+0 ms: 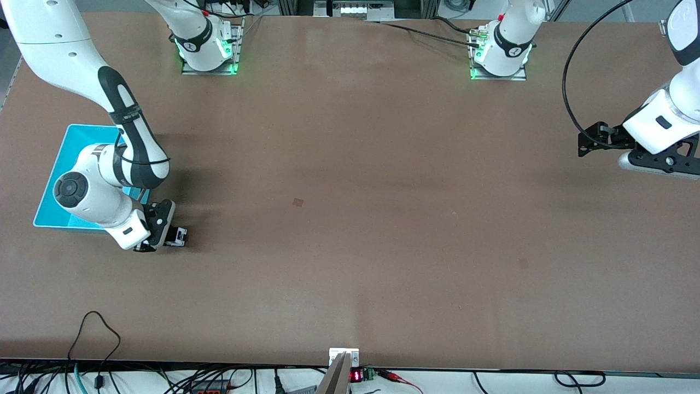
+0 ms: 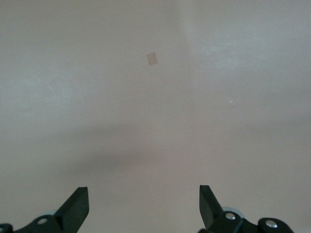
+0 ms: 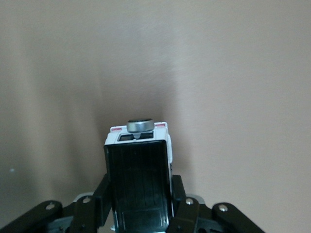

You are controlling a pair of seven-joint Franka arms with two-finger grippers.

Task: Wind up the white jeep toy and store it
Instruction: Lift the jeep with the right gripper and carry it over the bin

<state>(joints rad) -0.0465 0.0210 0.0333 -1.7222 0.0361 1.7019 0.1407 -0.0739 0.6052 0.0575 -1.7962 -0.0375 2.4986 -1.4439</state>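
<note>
My right gripper [image 1: 162, 234] is shut on the white jeep toy [image 1: 178, 236], low at the table beside the cyan bin [image 1: 70, 150], at the bin's corner nearer the front camera. In the right wrist view the jeep [image 3: 138, 167] shows its black ribbed roof and a spare wheel at its end, with my gripper [image 3: 139, 196] clamped on both its sides. I cannot tell whether its wheels touch the table. My left gripper [image 1: 593, 141] waits open and empty above the left arm's end of the table. In the left wrist view [image 2: 144, 194] only bare table lies between its jaws.
The right arm's forearm [image 1: 131, 137] hangs over the bin and hides much of its inside. A small dark patch [image 1: 298, 202] marks the table's middle. A camera mount [image 1: 343, 358] and cables lie along the table's near edge.
</note>
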